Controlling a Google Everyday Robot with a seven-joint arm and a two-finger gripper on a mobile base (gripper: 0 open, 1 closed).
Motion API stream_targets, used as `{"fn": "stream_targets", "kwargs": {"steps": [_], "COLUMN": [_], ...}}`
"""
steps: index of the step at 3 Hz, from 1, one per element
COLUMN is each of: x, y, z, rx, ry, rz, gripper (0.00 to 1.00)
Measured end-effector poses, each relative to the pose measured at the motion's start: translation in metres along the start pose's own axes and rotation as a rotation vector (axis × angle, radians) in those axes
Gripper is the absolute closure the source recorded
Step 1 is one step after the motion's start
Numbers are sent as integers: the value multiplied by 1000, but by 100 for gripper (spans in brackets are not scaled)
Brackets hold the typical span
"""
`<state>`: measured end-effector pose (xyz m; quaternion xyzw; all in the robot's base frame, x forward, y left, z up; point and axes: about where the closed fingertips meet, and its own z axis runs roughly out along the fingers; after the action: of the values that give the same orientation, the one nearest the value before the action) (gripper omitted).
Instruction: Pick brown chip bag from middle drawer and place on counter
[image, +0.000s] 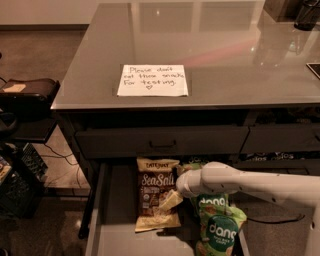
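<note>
The bag (152, 192) lies flat on the floor of the open drawer (112, 210), label up, its top edge toward the counter (225, 55). The gripper (171, 200) sits at the bag's right side, over its lower half, on the end of a white arm (240, 182) that reaches in from the bag's right. The gripper is apart, not clamped on the bag; whether it touches it cannot be told. Just right of the bag, partly under the arm, lie green bags (217, 230). Beyond the bag's top edge is a closed drawer front (160, 142), and on the counter above it a note (152, 80).
</note>
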<state>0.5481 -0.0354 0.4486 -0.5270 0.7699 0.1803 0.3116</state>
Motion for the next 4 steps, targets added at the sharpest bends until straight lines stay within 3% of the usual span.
{"fn": "stream_targets", "kwargs": {"steps": [3, 4], "x": [11, 14], "y": [-16, -15], "z": [42, 52], "rx": [-12, -23], "ry": [9, 15], "rz": [46, 62], "gripper": [0, 19]}}
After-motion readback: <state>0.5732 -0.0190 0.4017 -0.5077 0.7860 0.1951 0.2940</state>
